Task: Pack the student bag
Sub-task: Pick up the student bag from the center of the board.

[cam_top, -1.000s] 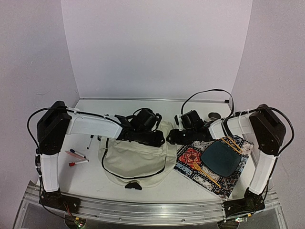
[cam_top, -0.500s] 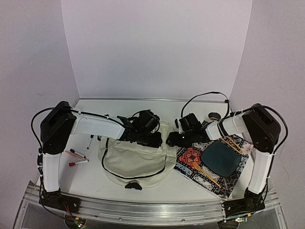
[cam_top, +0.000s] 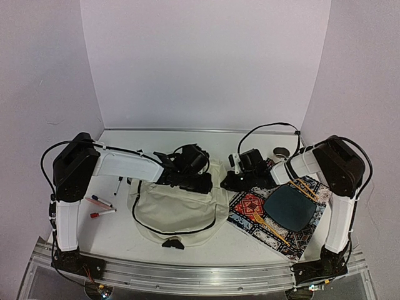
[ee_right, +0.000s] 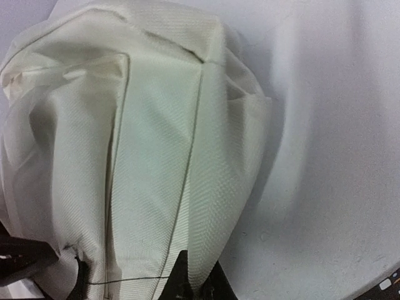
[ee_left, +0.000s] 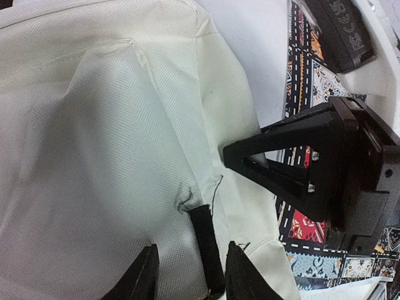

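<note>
The student bag (cam_top: 178,209), cream fabric with black zipper lines, lies flat mid-table. My left gripper (cam_top: 203,181) is low over its far right corner. In the left wrist view its jaws (ee_left: 192,250) stand apart on either side of a short black strap (ee_left: 205,237) sewn to the bag (ee_left: 94,125), not clamping it. My right gripper (cam_top: 226,182) meets the bag's right edge. In the right wrist view it (ee_right: 199,284) is shut on a raised fold of the bag (ee_right: 156,125). One right finger (ee_left: 281,165) shows as a black triangle in the left wrist view.
A patterned placemat (cam_top: 275,219) lies right of the bag, carrying a dark teal plate (cam_top: 289,207), a yellow fork (cam_top: 269,226) and orange sticks (cam_top: 305,187). Markers (cam_top: 100,203) and a pen (cam_top: 117,185) lie at the left. A small round dish (cam_top: 281,152) sits at the back right.
My right gripper has gone from open to shut, pinching the bag's right edge. The left gripper stays at the strap, barely moved.
</note>
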{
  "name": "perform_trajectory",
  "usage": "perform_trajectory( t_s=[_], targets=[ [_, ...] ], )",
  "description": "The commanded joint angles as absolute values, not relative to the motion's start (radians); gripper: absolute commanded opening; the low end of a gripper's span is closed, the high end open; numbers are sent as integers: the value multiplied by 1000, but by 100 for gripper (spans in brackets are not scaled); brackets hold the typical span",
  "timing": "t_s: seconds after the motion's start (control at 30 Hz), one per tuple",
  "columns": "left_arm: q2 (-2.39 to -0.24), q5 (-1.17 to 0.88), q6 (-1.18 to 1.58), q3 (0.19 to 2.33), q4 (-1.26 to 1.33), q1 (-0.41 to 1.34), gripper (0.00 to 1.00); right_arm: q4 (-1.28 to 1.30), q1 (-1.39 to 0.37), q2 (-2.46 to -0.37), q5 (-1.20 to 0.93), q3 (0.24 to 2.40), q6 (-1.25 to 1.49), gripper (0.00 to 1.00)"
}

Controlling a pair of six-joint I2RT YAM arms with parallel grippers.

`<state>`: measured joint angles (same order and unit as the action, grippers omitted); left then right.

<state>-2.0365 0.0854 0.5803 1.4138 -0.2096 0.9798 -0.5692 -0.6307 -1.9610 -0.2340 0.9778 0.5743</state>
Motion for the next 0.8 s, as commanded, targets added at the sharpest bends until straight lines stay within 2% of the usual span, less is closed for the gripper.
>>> perform_trajectory(
  t_s=[0.0,0.47,0.67,0.77],
  targets=[
    [-2036,83,591,1458,-210,976,38,-597,-647,-1863,-327,959,556,0],
    [-2066,99,577,1488,-251,976,36,-601,-668,-1803,-337,959,551,0],
    [-2091,136,567,1515,-311,977,32,-600,-675,-1772,-324,956,548,0],
    [-2089,169,559,1517,-332,979,27,-598,-675,-1759,-321,954,548,0]
  ],
)
